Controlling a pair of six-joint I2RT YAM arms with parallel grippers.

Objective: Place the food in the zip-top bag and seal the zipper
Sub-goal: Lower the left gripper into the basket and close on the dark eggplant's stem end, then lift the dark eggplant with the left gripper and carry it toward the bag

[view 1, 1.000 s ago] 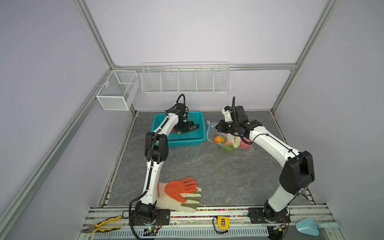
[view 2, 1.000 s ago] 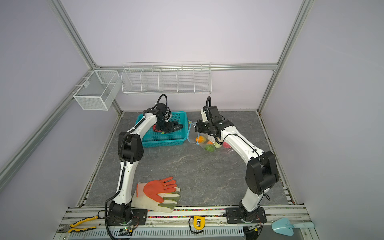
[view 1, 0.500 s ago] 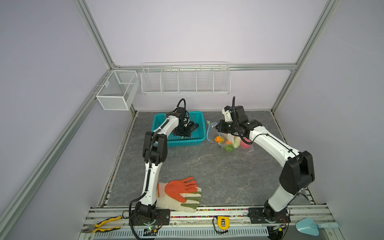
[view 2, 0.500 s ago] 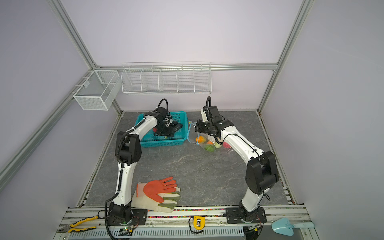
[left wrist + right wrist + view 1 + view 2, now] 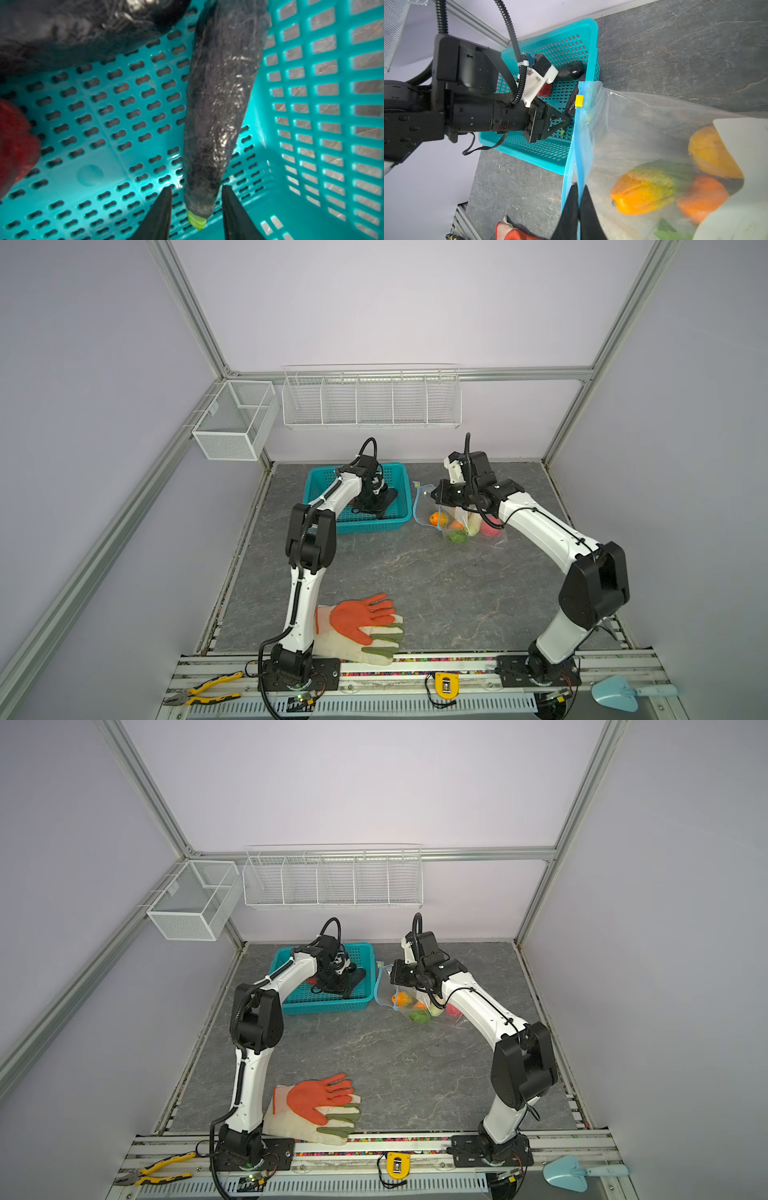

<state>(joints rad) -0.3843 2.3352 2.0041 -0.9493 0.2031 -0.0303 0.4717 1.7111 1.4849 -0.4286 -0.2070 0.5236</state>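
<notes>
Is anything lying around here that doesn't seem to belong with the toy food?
Yes. A pair of orange-and-white work gloves lies at the front of the table, far from the basket and bag. Pliers and a small blue trowel sit on the front rail too.

Robotics laboratory test cell. Evidence: enclosure of silver aluminium-profile posts (image 5: 196, 319) and plain pale lilac wall panels (image 5: 395, 302); grey stone-patterned tabletop (image 5: 415, 580); white-and-black jointed left arm (image 5: 301, 605) and matching right arm (image 5: 540, 522), bolted to slotted metal base rail (image 5: 208, 668); wall-hung white wire rack (image 5: 370, 400) and white mesh box (image 5: 232, 423); yellow-handled pliers (image 5: 203, 686) and yellow tape measure (image 5: 443, 685) on the rail.
</notes>
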